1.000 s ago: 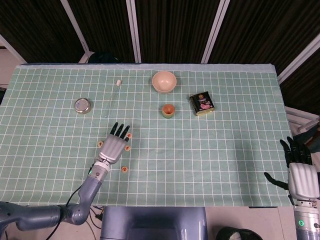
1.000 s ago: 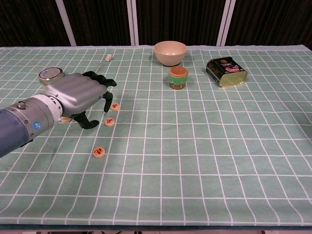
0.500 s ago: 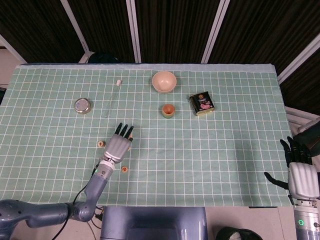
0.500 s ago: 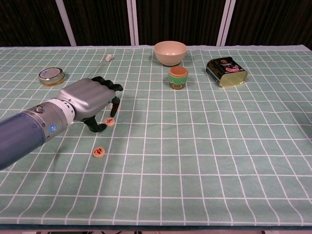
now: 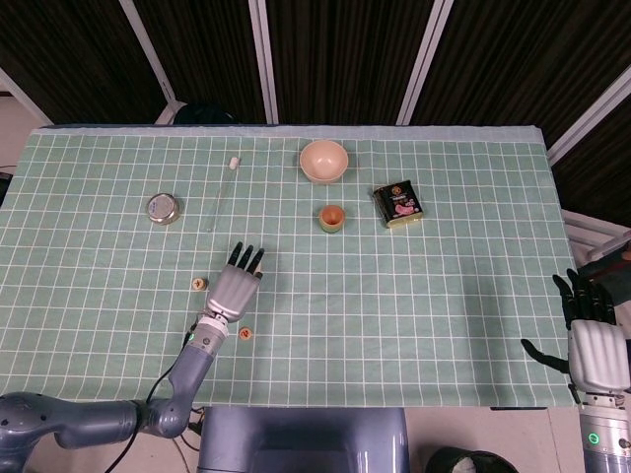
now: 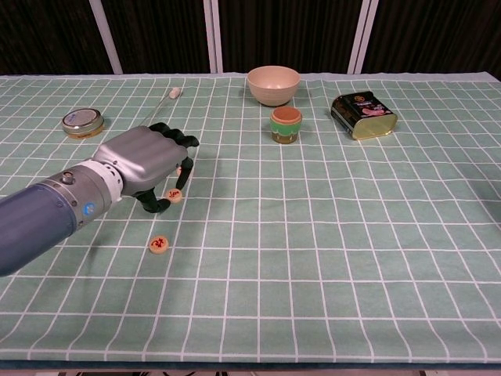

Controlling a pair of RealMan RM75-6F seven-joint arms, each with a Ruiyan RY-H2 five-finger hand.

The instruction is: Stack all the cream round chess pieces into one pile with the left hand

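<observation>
My left hand (image 5: 235, 286) (image 6: 141, 164) hovers palm down over the green cloth, fingers spread and curved, closing on a chess piece. This cream round chess piece with red marking (image 6: 175, 196) lies just under its thumb and fingertips. Another piece (image 6: 179, 169) shows only partly behind the fingers. Both are hidden under the hand in the head view. A third piece (image 5: 198, 284) lies left of the hand. A fourth piece (image 5: 245, 333) (image 6: 159, 245) lies nearer the front edge. My right hand (image 5: 590, 330) hangs off the table's right side, fingers apart, empty.
A cream bowl (image 5: 323, 161) (image 6: 273, 84) stands at the back. In front of it is a small orange-and-green cup (image 5: 331, 217) (image 6: 286, 124), with a dark tin (image 5: 398, 204) (image 6: 363, 115) to its right. A round metal-lidded jar (image 5: 163, 208) (image 6: 83, 122) and a thin white stick (image 5: 225, 182) lie at the back left.
Over the last second my left hand has shifted right and down, coming over the two middle pieces. It has barely moved in the last half second. The right hand is still.
</observation>
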